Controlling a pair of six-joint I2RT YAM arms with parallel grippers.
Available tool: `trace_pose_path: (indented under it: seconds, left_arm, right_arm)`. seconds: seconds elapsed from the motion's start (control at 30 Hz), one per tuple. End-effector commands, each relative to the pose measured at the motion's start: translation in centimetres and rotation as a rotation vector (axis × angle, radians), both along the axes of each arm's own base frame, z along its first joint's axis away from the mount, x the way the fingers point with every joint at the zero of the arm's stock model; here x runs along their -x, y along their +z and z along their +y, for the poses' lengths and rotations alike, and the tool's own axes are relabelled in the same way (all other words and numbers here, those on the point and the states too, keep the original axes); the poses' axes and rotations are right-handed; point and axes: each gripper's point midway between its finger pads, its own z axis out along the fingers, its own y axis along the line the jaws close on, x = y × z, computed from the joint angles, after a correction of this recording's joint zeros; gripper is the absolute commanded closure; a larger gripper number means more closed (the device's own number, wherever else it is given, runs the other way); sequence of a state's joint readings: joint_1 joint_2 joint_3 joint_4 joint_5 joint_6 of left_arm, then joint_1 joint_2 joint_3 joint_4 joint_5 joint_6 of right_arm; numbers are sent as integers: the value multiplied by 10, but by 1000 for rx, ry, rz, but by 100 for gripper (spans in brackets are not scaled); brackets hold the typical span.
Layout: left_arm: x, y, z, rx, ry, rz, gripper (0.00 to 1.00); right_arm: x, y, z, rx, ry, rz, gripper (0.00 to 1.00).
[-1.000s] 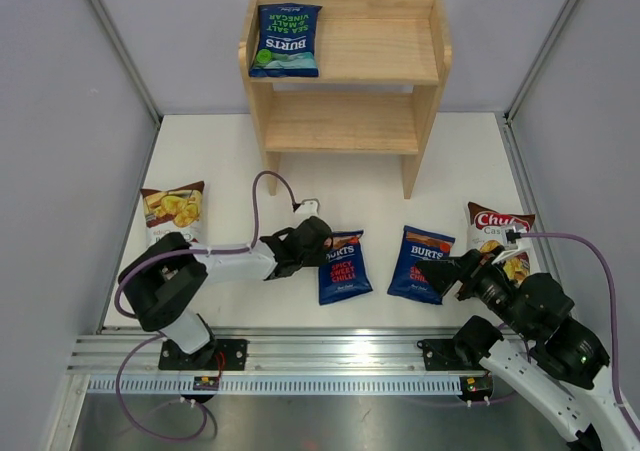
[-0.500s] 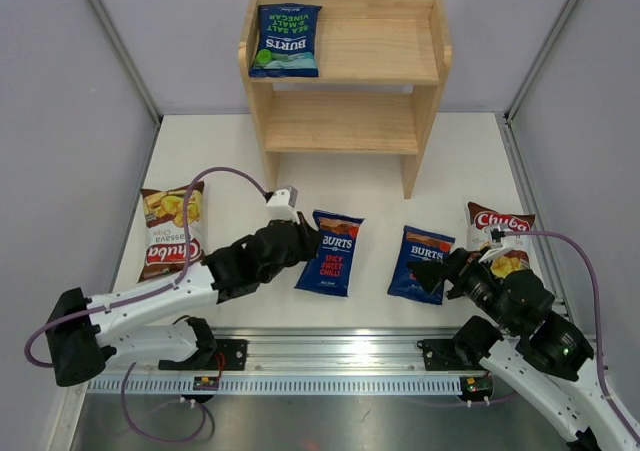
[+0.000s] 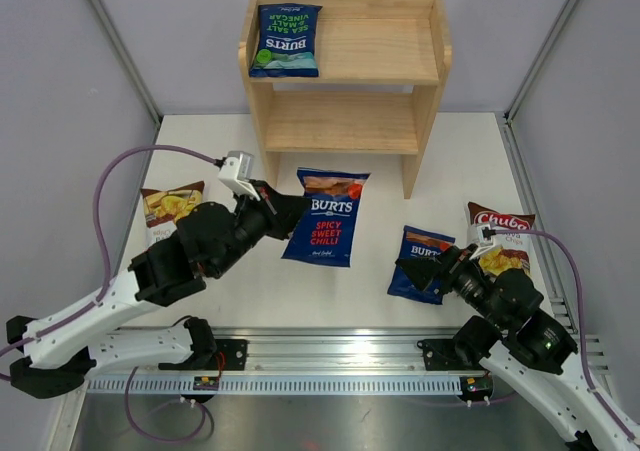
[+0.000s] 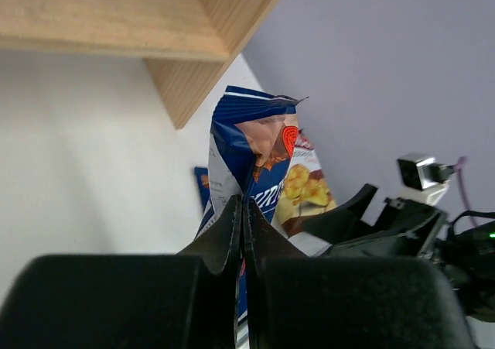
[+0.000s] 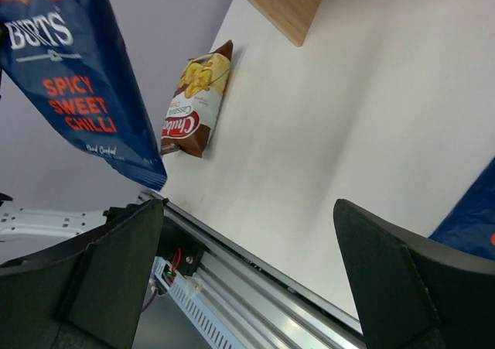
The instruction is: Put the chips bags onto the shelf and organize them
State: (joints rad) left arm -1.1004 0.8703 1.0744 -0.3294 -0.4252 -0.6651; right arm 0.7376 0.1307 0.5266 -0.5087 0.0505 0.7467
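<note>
My left gripper is shut on the left edge of a dark blue BURTS "Spicy Sweet Chilli" bag. The bag hangs above the table in front of the wooden shelf. A green-accented BURTS bag lies on the shelf's top tier at the left. Another orange-topped BURTS bag lies flat on the table, well below my open, empty right gripper. Brown Chuba bags lie at the far right and far left.
Grey walls close in the white table on three sides. An aluminium rail runs along the near edge at the arm bases. The shelf's lower tier holds nothing.
My left gripper closed on the Spicy Sweet Chilli bag and lifted it off the table, up and toward the shelf. The right gripper stayed open and shifted slightly left, well above the other BURTS bag.
</note>
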Motion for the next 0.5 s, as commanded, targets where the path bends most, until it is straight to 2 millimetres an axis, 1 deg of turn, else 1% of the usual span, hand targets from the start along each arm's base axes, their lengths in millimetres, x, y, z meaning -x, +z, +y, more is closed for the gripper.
trace_pose_path:
  seconds: [0.0,0.03,0.07,0.1,0.13,0.17,0.2,0.23,0.27,0.33,0.37,0.43,0.47]
  left_arm:
    - [8,48,4,47,-44,-91,100]
    - [9,66,4,66,-48,-117,100]
    - [12,73,3,75,-68,-126,100]
    - [13,83,2,84,-75,-140,100]
    - [15,97,2,109,-85,-156,100]
    - [18,103,-2,121,-108,-164,100]
    - [18,111,-2,136,-115,-178,100]
    - [20,123,-1,159,-122,-191,100]
    - [21,127,-5,166,-137,-196,100]
    - [22,135,-8,180,-144,-201,100]
    - [23,144,-9,201,-150,-214,100]
    - [25,152,-11,221,-165,-227,100]
    - [26,160,-11,237,-171,-237,100]
  right_arm:
    - [4,32,8,-101,43,-73,1]
    - [4,33,8,-100,44,-77,1]
    - [3,34,9,-101,44,-76,1]
    - [8,36,14,-108,83,-81,1]
    - [9,39,15,-119,94,-84,1]
    - [9,39,17,-126,103,-81,1]
    - [10,43,20,-145,112,-88,1]
    - [9,44,21,-163,112,-76,1]
    - [8,43,23,-171,115,-71,1]
    - [8,48,27,-198,129,-75,0]
    - [8,48,28,-200,135,-73,1]
    - [11,54,33,-218,170,-85,0]
    - [11,54,35,-217,176,-84,1]
